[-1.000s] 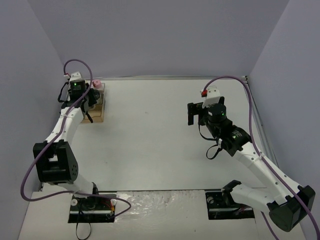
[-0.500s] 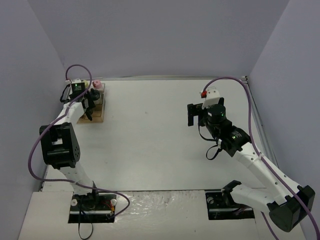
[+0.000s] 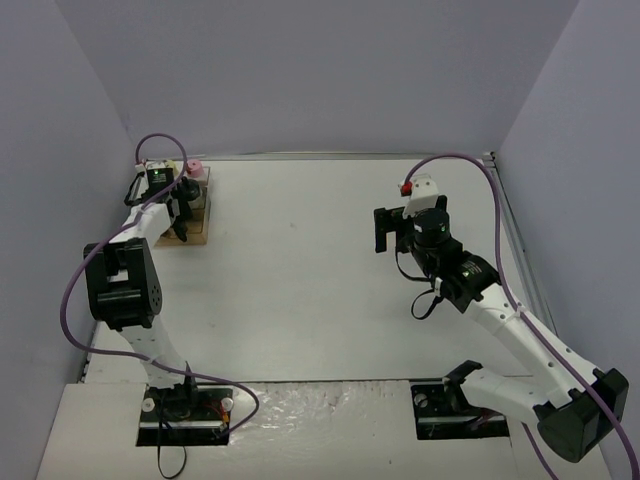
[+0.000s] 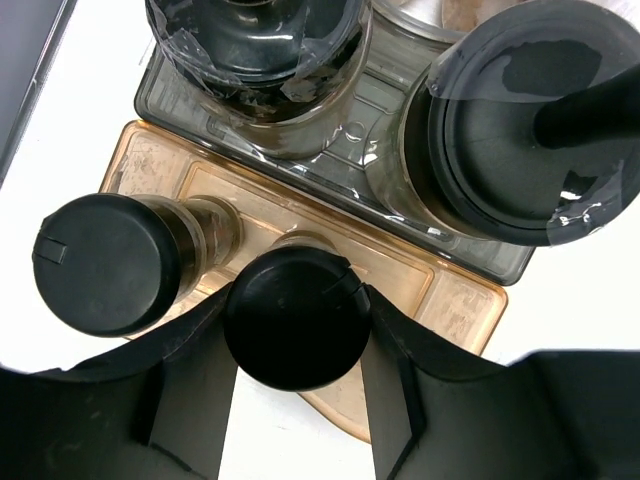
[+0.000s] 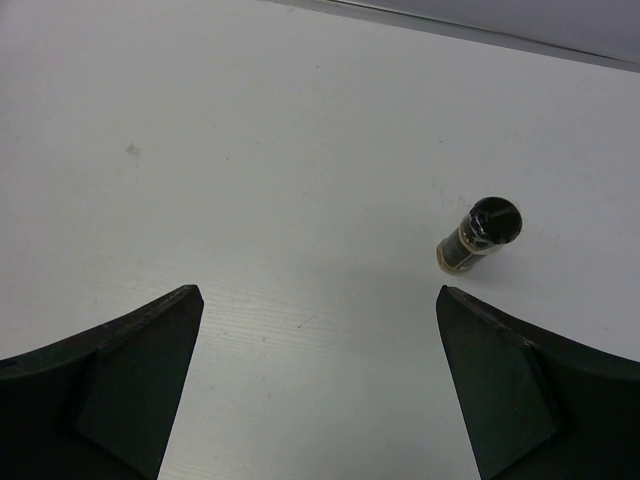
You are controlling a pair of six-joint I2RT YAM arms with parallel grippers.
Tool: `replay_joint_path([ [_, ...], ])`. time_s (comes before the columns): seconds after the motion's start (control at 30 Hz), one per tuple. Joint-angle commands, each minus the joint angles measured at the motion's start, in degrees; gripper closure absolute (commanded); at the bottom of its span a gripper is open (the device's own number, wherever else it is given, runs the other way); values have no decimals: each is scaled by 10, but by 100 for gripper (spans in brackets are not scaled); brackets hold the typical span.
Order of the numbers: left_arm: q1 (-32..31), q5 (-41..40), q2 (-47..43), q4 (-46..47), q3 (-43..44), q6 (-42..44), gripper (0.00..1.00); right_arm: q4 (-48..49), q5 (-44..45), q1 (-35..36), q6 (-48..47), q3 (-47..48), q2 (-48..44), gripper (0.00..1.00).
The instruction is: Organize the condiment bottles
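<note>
Lab booth: plain walls (image 3: 300,70), white table (image 3: 300,290)

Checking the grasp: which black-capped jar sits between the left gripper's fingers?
The small jar at the wrist view's bottom centre, flanked by both fingers; its twin stands free beside it, the two larger jars behind.

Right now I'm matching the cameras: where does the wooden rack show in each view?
Top external: rack at far left, beside the wall, under the left gripper.
Left wrist: fills the middle, behind the black-capped jar in the fingers.
Right wrist: not in it.
Shared landmark: white table.
</note>
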Motion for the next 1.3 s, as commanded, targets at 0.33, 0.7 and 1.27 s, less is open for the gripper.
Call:
replay_joint_path([
  [0.33,-6,22,-117,-31,-18,-41,5,9,32,-73,69,31,58,0],
  [0.7,-66,47,-247,-71,-69,-38,3,14,30,-212,119,72,190,1],
  [1.27,-197,184,-406,-10,-180,73,3,98,-21,-257,75,127,398,46],
])
